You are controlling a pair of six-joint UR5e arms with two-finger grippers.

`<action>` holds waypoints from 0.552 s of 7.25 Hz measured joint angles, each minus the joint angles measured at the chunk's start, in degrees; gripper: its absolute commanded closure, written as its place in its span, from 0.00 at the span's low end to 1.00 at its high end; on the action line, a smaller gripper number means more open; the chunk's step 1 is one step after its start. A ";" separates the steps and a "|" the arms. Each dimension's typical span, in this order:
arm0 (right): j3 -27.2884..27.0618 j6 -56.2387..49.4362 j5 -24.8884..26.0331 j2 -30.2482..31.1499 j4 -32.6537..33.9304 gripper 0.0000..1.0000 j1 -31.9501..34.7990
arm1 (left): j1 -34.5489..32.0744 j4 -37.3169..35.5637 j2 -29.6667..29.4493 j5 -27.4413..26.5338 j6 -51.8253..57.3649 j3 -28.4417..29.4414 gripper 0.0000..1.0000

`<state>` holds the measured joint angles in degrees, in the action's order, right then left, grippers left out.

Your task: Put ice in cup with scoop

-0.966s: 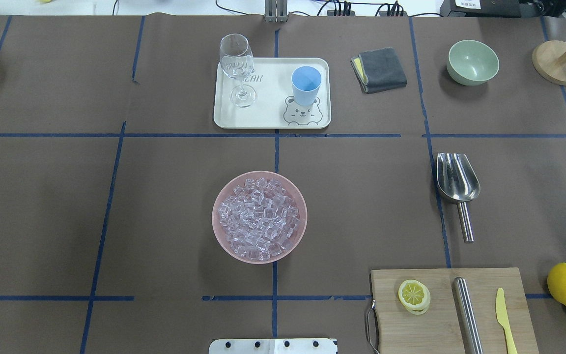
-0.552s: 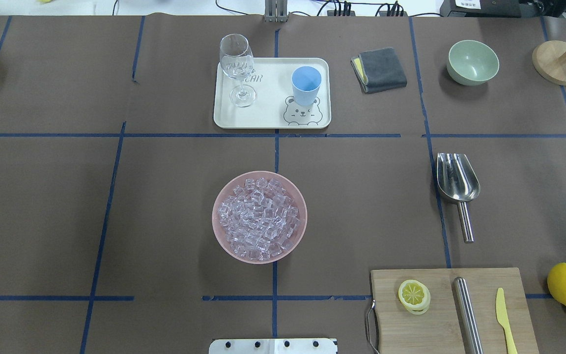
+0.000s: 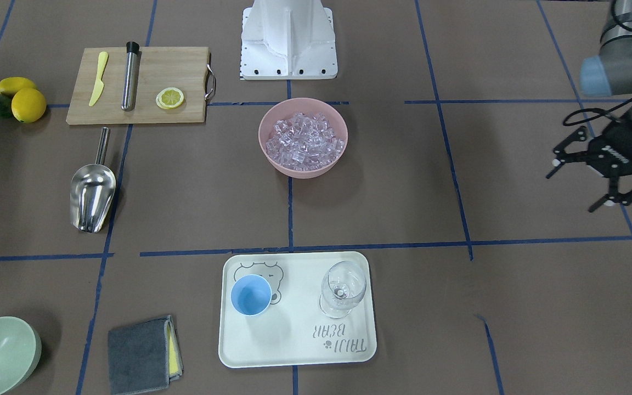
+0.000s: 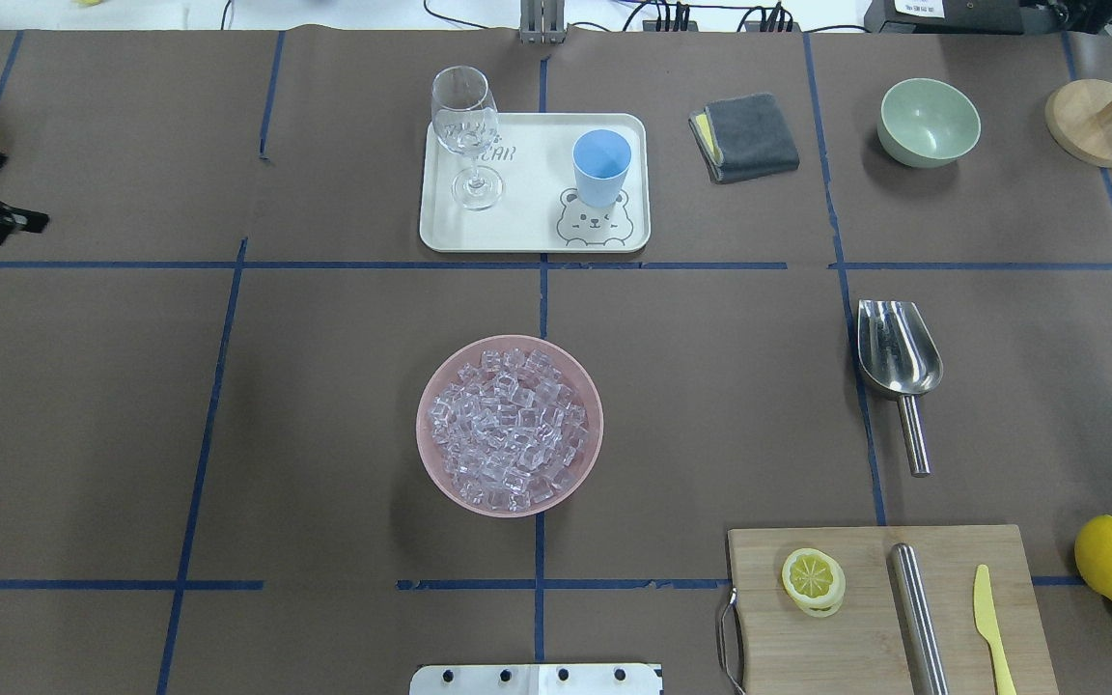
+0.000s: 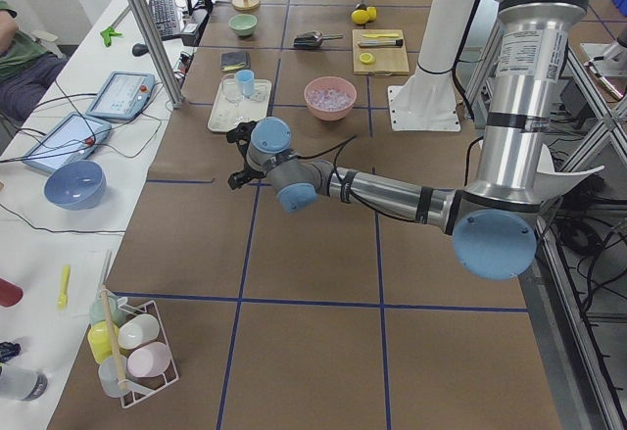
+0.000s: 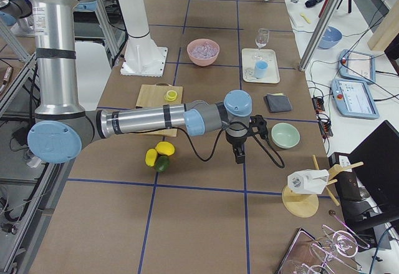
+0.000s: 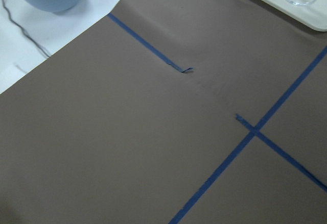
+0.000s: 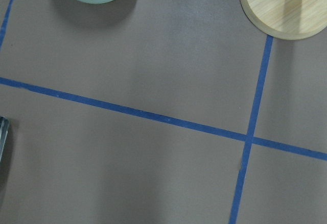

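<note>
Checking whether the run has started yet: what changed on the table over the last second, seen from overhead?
The left gripper has come into the overhead view at its left edge, over bare table, fingers apart and holding nothing. Nothing was grasped or released. The scoop, the ice in its pink bowl and the cup stayed where they were.

A robotics lab: tape-gridded table (image 4: 83,434), teach pendant (image 6: 356,67), aluminium post (image 5: 149,30).
</note>
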<state>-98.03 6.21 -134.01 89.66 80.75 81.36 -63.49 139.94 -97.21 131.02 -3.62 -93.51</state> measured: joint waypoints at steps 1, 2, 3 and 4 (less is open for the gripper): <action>0.00 1.60 0.09 -0.01 -0.99 0.00 -0.73 | 4.36 1.09 -1.37 -1.39 -0.43 -0.12 0.00; -0.10 2.40 0.09 0.00 -1.84 0.00 -1.13 | 8.22 1.76 -2.47 -3.23 -0.92 -0.38 0.00; -0.24 2.78 0.02 0.04 -2.59 0.00 -1.37 | 12.27 2.13 -3.76 -6.14 -1.49 -0.66 0.00; -0.45 3.37 -0.03 0.06 -3.04 0.00 -1.78 | 17.50 2.25 -5.44 -9.62 -1.74 -0.75 0.00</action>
<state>-98.49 9.58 -134.04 89.72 77.71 79.57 -45.99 142.19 -102.65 121.40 -5.36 -94.26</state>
